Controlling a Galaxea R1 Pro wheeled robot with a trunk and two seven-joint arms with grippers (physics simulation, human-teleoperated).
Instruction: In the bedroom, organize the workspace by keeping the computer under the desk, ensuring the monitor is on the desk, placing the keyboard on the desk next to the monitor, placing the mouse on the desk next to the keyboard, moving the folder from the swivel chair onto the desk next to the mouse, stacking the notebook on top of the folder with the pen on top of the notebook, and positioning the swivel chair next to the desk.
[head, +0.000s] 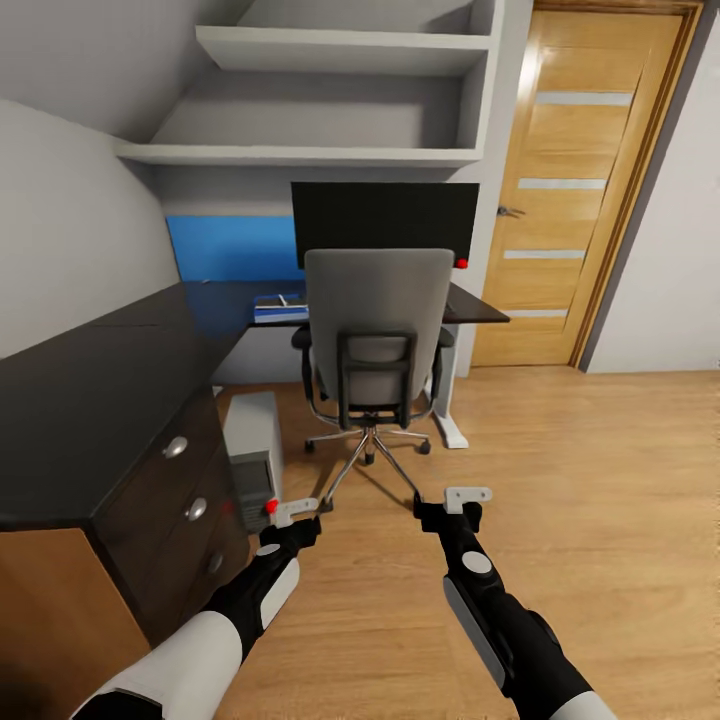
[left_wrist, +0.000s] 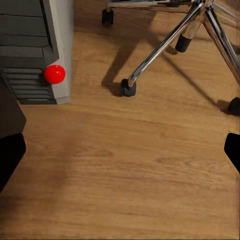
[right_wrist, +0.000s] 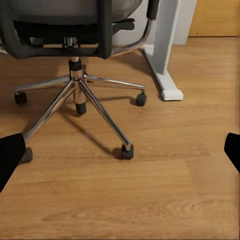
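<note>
The swivel chair stands with its grey back towards me, pushed up to the black desk. Behind it the monitor stands on the desk. A flat blue folder lies on the desk left of the chair, with something dark on it that is too small to name. The grey computer sits on the floor beside the drawer unit, its red dot close to my left gripper. My right gripper hangs over bare floor before the chair's chrome base. Both are open and empty. Keyboard, mouse and pen are out of view.
The dark drawer unit with silver knobs is close on my left. The desk's white leg stands right of the chair. A wooden door is at the back right, and wall shelves hang above the desk. Wood floor stretches to the right.
</note>
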